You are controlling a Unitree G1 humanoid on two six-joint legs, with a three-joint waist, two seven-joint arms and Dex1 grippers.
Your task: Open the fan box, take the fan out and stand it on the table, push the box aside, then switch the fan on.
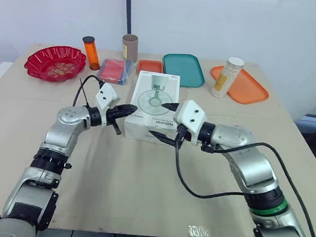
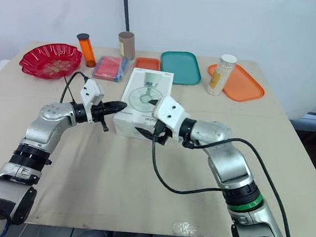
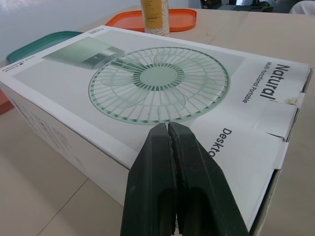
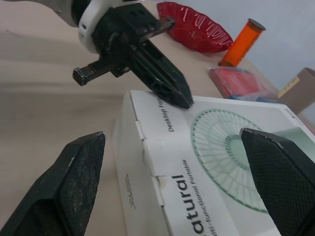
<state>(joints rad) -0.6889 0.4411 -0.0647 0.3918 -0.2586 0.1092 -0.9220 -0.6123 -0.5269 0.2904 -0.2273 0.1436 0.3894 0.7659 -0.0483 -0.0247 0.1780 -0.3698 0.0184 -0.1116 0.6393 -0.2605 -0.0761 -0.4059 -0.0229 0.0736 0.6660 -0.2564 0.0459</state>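
Observation:
The white fan box point(image 1: 155, 101) lies flat in the middle of the table, its fan picture facing up and its near end flap closed. My left gripper point(image 1: 132, 110) is shut, and its tips rest on the box's top at the near left corner point(image 3: 168, 130). My right gripper point(image 1: 166, 121) is open at the box's near end, one finger over the top and the other low in front of the flap. In the right wrist view the two black fingers point(image 4: 74, 177) stand wide apart on either side of that end, with the left gripper point(image 4: 179, 98) touching the box top.
Along the back of the table stand a red bowl point(image 1: 55, 62), an orange bottle point(image 1: 91, 52), a cardboard tube point(image 1: 130, 47), a red packet point(image 1: 114, 70), a small orange tray point(image 1: 149, 67), a teal tray point(image 1: 183, 69) and an orange tray point(image 1: 245, 86) with a white jar point(image 1: 227, 77).

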